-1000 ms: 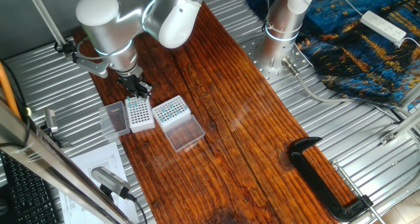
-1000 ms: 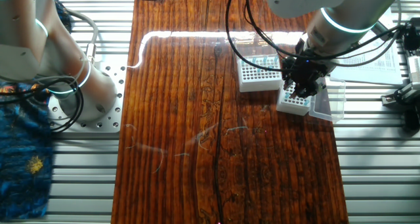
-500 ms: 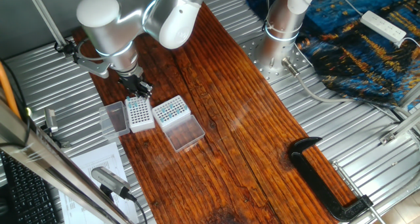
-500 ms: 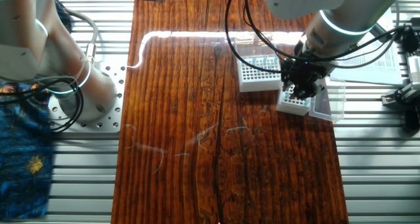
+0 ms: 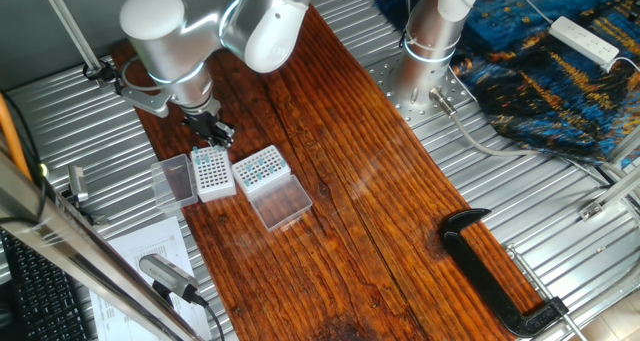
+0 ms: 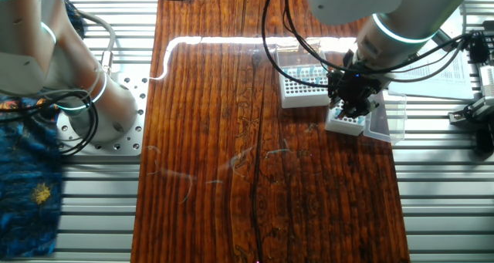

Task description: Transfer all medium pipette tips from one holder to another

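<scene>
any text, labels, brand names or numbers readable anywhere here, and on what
None can be read as words.
Printed sheet by the table's edge: lines of print, too small and blurred to read.
White-sided rack, clear-sided rack, gripper: no marking visible.
Black clamp and power strip: no legible label.

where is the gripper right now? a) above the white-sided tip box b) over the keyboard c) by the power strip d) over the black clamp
a, the gripper hangs just above the white-sided tip box, next to the clear-sided box.
</scene>
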`<control>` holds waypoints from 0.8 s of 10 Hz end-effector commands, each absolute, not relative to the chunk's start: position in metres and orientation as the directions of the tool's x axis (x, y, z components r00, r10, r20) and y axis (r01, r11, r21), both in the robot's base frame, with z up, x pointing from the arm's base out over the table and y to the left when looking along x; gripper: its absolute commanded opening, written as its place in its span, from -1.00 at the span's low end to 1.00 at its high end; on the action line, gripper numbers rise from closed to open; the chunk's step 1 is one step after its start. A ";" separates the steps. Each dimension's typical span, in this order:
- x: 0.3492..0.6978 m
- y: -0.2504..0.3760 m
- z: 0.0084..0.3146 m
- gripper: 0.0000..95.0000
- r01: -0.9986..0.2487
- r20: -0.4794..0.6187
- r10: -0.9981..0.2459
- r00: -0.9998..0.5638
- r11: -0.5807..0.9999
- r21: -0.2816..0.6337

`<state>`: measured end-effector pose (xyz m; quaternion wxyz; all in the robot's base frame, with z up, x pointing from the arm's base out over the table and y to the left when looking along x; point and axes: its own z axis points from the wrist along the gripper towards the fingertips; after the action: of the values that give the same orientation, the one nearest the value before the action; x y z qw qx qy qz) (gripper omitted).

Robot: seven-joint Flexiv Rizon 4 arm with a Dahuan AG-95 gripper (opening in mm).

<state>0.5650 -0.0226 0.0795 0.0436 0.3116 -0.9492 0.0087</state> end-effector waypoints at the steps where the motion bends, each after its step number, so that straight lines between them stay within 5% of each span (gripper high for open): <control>1: 0.564 -0.023 0.079 -0.60 -0.591 0.088 -0.590 -0.803 0.806 0.011; 8: 0.563 -0.023 0.078 -0.60 -0.591 0.086 -0.590 -0.803 0.806 0.012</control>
<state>0.5631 -0.0233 0.0778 0.0429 0.3110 -0.9494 0.0075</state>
